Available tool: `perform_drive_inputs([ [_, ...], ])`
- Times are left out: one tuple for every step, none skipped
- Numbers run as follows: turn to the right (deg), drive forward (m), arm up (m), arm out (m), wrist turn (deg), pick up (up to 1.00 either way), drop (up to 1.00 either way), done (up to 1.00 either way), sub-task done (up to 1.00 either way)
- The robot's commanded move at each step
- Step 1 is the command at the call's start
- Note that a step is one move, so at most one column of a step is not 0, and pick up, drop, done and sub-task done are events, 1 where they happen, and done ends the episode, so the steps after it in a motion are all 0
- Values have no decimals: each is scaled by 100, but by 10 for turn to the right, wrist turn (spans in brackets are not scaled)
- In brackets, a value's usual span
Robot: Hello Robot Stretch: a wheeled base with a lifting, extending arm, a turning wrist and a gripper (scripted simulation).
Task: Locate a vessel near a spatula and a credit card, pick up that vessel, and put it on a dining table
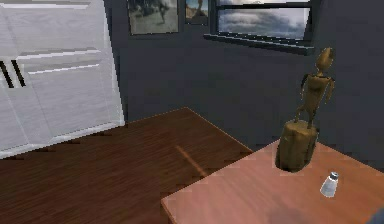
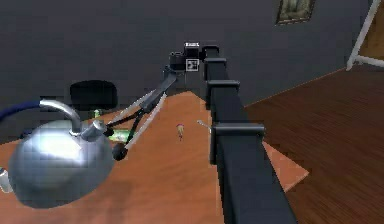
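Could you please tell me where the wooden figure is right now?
At the forward view's right, the wooden figure stands on the brown table, just up-left of a small shaker.

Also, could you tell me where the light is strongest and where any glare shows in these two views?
Forward view: the white doors and the window are the brightest areas, and the wall between them is dim. Arm side view: the metal kettle carries a pale sheen across its top, while the arm is a dark bar over the table.

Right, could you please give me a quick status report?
Pincer at the kettle, hold unconfirmed. Kettle at the wooden table. Statue and shaker stand ahead.
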Motion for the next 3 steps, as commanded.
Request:
perform_drive_inputs([
  [0,0,0,0,390,0,0,0,0],
  [0,0,-2,0,0,0,0,0,0],
  [0,0,-32,0,0,0,0,0,0],
])
